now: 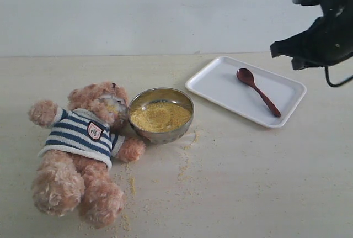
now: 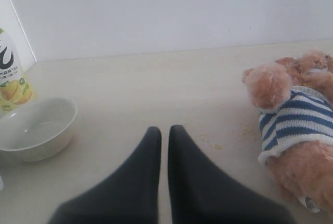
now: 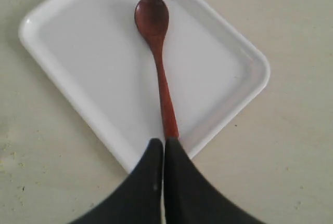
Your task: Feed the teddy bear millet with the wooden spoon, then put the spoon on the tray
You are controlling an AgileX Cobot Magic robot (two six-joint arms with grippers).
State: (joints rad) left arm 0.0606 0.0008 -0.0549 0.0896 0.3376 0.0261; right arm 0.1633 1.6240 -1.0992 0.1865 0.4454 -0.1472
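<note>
Though the slim reddish-brown wooden spoon (image 3: 161, 73) lies across the flat white rectangular tray (image 3: 67, 52), handle end toward the nearer right gripper (image 3: 163, 142) above it, that gripper is clenched empty; the left gripper (image 2: 164, 129) is clenched too.

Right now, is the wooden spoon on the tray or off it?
On the tray. The wooden spoon lies flat inside its rim, its whole length visible in the exterior view, with nothing holding it.

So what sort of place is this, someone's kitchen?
Probably a robot test bench, not a kitchen: a bare table against a blank wall, staged props like a teddy bear beside a bowl of millet, and a black robot arm alongside.
</note>
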